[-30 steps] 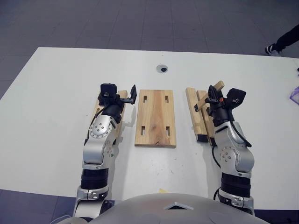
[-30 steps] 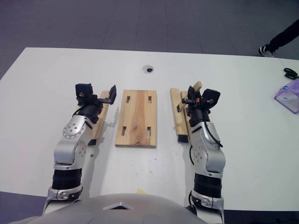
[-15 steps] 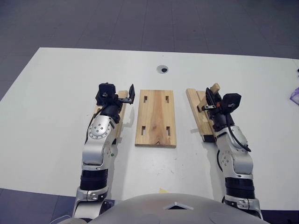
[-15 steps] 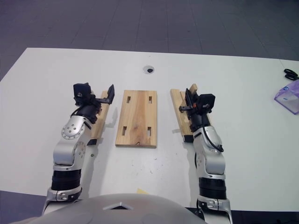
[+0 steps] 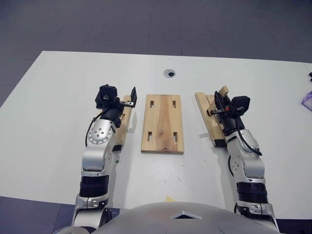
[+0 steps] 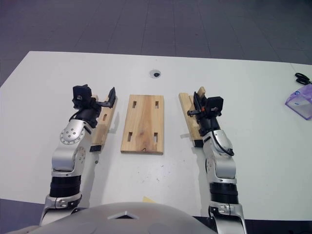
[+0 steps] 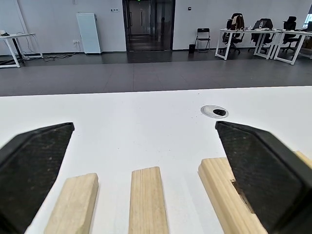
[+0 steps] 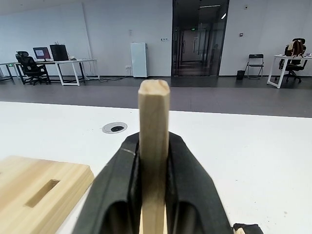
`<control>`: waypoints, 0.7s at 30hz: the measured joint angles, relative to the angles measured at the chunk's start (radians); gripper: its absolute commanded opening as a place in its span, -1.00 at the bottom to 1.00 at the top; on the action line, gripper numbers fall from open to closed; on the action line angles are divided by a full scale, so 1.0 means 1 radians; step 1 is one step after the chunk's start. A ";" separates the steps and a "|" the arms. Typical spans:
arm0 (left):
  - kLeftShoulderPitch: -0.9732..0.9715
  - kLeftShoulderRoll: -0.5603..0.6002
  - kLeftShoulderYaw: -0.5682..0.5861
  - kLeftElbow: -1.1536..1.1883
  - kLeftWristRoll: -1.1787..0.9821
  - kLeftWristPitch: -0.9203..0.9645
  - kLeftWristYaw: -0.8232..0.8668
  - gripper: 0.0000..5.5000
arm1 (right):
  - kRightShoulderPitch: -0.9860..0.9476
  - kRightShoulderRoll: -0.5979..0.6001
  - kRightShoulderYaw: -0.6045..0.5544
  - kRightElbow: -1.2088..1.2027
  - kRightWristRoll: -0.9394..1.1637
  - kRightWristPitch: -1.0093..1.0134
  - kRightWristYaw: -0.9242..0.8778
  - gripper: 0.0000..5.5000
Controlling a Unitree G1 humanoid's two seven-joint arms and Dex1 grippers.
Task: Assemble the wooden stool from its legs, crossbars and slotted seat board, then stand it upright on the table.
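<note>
The slotted seat board (image 5: 162,123) lies flat at the table's middle. To its left lies a row of wooden pieces (image 5: 123,122). My left gripper (image 5: 121,100) hovers over their far ends, open wide, and two piece ends (image 7: 146,200) and the seat board's corner show between its fingers (image 7: 263,170). To the right of the board lie more pieces (image 5: 207,119). My right gripper (image 5: 222,105) sits above them, shut on a wooden stick (image 8: 153,126). The stick's tip (image 5: 224,90) pokes out beyond the fingers, away from me.
A round cable hole (image 5: 169,73) sits in the white table (image 5: 58,107) beyond the board. A purple container (image 6: 300,102) stands near the far right edge. Bare tabletop lies in front of the board and to both sides.
My right wrist has turned, still shut on the stick. The left gripper has drifted a little to the left over its pieces.
</note>
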 measured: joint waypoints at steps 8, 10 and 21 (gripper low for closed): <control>-0.021 -0.002 0.002 0.028 0.013 -0.027 -0.006 0.96 | -0.056 0.002 0.001 0.113 -0.028 0.039 -0.008 -0.53; -0.033 -0.002 0.008 0.042 0.012 -0.028 -0.008 0.96 | -0.070 0.003 -0.008 0.124 -0.026 0.041 -0.011 -0.41; -0.068 -0.003 0.022 0.087 0.014 -0.075 -0.017 0.96 | -0.349 -0.045 -0.040 0.038 -0.025 0.104 -0.006 0.25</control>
